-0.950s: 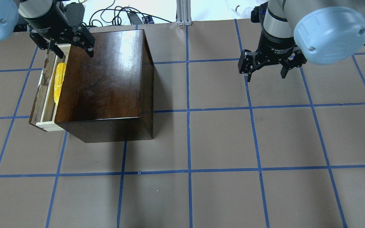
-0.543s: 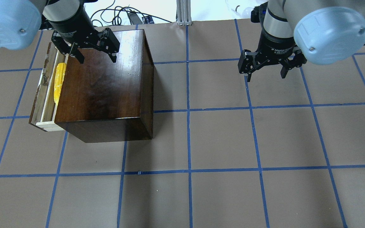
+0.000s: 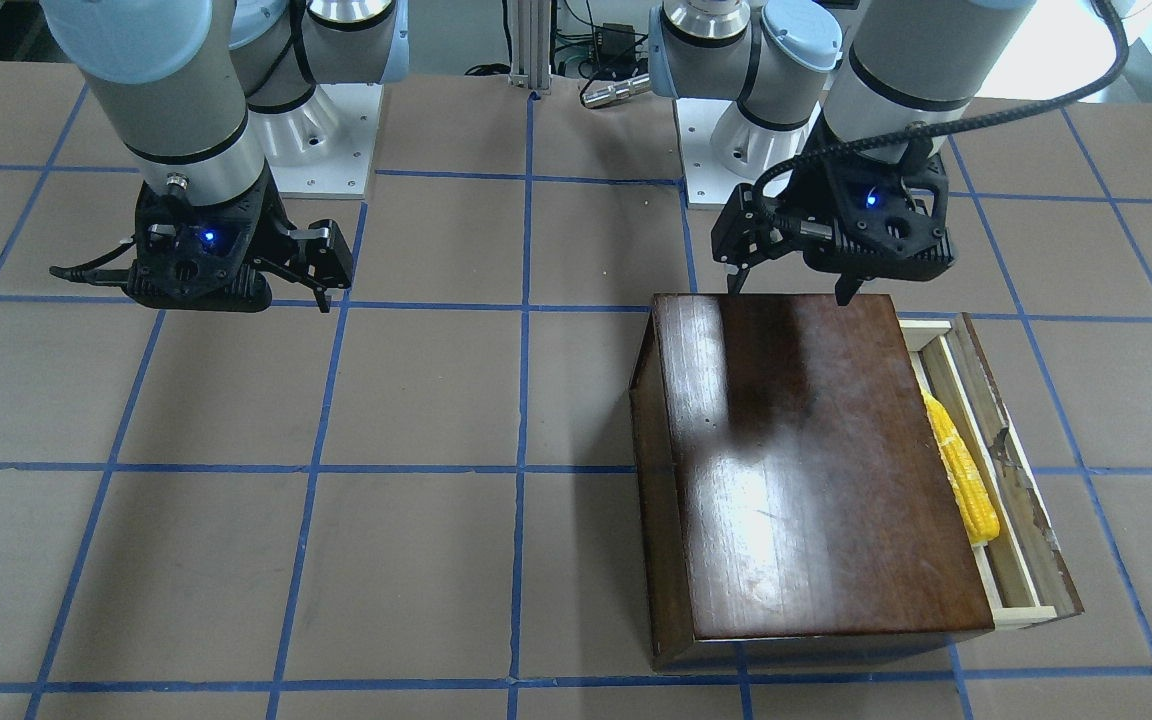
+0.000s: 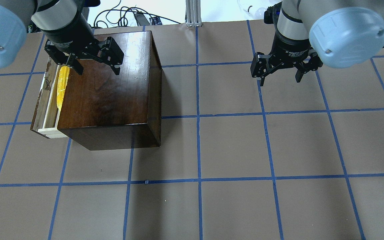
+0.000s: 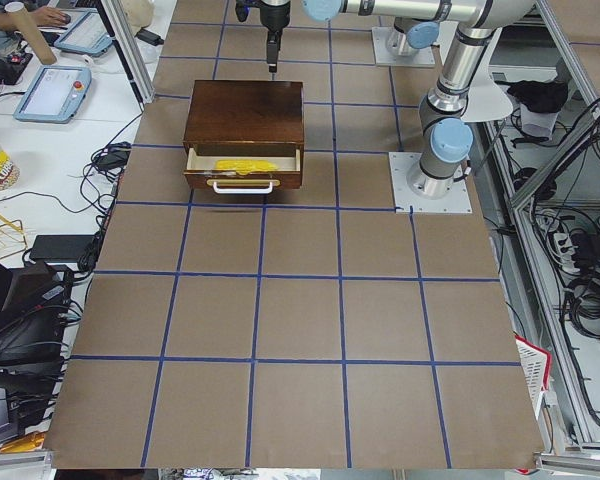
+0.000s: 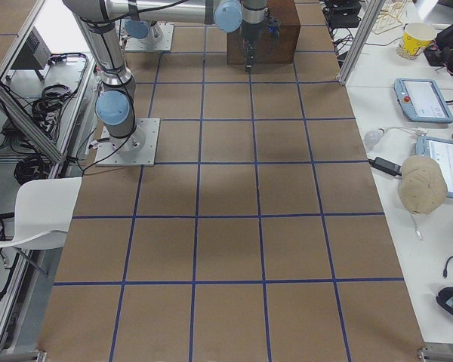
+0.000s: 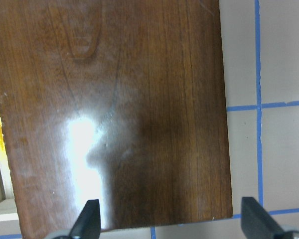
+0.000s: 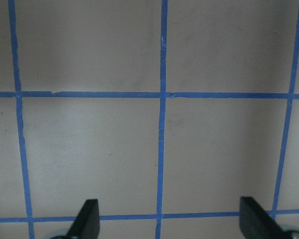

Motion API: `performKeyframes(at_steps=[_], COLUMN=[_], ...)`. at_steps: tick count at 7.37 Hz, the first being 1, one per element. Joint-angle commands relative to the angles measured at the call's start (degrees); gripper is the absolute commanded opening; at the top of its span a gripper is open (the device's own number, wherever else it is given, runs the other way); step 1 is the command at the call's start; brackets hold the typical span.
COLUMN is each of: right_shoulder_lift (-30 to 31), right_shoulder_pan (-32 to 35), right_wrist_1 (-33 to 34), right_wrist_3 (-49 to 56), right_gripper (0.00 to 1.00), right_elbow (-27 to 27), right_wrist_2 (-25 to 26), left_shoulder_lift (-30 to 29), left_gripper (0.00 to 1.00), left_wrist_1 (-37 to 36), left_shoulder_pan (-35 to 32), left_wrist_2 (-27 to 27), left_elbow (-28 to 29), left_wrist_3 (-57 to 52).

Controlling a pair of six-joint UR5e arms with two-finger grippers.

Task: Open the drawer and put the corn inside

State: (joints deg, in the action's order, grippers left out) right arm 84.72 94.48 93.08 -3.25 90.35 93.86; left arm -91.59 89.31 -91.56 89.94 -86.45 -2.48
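Note:
The dark-brown wooden box (image 4: 112, 90) stands on the table's left part. Its drawer (image 4: 47, 100) is pulled out to the left, the worn front panel outermost. The yellow corn (image 4: 62, 87) lies inside the drawer, partly under the box's edge; it also shows in the front-facing view (image 3: 961, 470) and the exterior left view (image 5: 242, 163). My left gripper (image 4: 97, 68) is open and empty, hovering above the box top (image 7: 119, 99). My right gripper (image 4: 280, 80) is open and empty above bare table (image 8: 89, 149), far from the box.
Blue tape lines grid the brown table. An aluminium post (image 4: 193, 13) and cables (image 4: 125, 15) stand at the table's top edge in the overhead view. A desk with tablets (image 5: 55, 90) flanks the table's side opposite my arm bases.
My left gripper moved from above the drawer's top end rightward over the box top, then slightly down the view. It stays open. The corn, drawer and right arm have not moved.

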Motion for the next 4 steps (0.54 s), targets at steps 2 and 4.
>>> performKeyframes(at_steps=[2,4], right_shoulder_lift=[0.0,0.0], right_shoulder_pan=[0.0,0.0], right_wrist_1=[0.0,0.0], right_wrist_3=[0.0,0.0], right_gripper=[1.00,1.00], right_elbow=[0.0,0.0], right_wrist_2=[0.0,0.0], left_shoulder_lift=[1.1,1.1], left_gripper=[1.00,1.00], left_wrist_1=[-0.3,-0.3], left_shoulder_pan=[0.0,0.0], left_wrist_2=[0.5,0.8], left_elbow=[-0.9,-1.0], left_wrist_3=[0.4,0.7])
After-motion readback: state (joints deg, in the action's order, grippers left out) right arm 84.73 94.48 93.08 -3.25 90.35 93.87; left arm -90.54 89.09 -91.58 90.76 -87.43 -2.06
